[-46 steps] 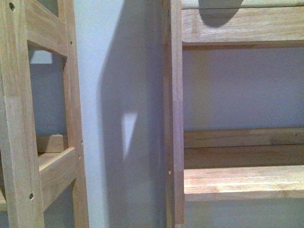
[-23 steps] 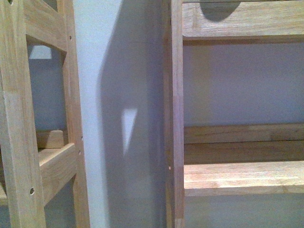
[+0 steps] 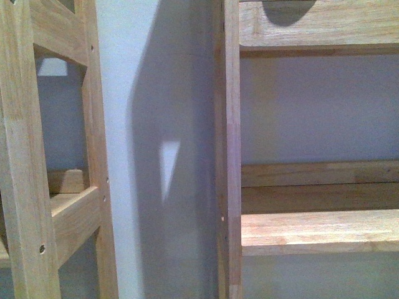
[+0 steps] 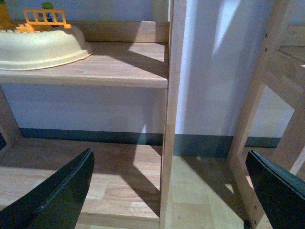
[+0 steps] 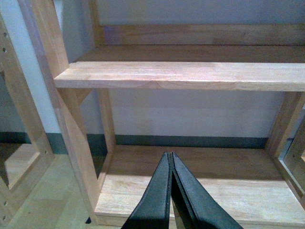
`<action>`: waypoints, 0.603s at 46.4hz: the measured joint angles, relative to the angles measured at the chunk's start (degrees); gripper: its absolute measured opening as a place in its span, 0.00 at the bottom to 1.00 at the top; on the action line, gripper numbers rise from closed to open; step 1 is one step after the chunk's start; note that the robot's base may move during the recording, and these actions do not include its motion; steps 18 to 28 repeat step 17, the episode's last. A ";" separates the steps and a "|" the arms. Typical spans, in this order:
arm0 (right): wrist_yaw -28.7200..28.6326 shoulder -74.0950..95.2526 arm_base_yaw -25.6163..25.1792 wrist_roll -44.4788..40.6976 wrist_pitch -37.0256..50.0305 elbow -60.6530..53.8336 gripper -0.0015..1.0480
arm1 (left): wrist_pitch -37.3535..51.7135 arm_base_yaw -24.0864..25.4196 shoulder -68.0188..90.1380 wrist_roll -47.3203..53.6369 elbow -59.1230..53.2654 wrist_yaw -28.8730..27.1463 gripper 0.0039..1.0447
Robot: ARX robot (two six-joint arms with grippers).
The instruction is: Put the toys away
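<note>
- The right pincer (image 5: 170, 164) has its two black fingers pressed flat together, with nothing between them. It hangs above the bottom board (image 5: 200, 183) of a light wooden shelf unit.
- The left pincer (image 4: 167, 191) is wide apart: one black finger (image 4: 57, 195) shows at one edge of its wrist view and the other at the opposite edge, and it carries nothing. Between them I see a thin wooden upright post (image 4: 169, 119) of the shelf unit and the pale wooden floor (image 4: 200, 191) beyond it.
- On the shelf board further from the left pincer lies a cream plastic tub (image 4: 43, 47), round and shallow, with a small orange plastic fence piece (image 4: 45, 16) on top of it.
- Compared with one second ago, the front view slides a little: the upper wooden shelf board (image 3: 318, 25) and the lower wooden shelf board (image 3: 318, 230) both stand higher in the picture, and the round shadow at the top is almost out of view. So the camera tilts or sinks slightly; nothing else moves.
- The soft orange-yellow plush toy is not in any view, so I cannot tell where it is.
- My judgement: both pincers are free, so this is a searching or travelling step. Either the plush toy is stored already, or it must first be found.
</note>
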 joint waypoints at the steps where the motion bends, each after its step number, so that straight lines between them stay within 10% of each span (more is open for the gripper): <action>1: 0.00 0.00 0.00 0.00 0.00 0.00 0.14 | 0.00 0.00 0.00 0.00 0.00 0.00 0.94; 17: -0.02 0.00 0.00 0.00 0.00 0.00 0.65 | 0.00 0.00 0.00 0.00 0.00 0.00 0.94; 28: -0.02 0.00 0.00 0.00 0.00 0.00 0.65 | 0.00 0.00 0.00 0.00 0.00 0.00 0.94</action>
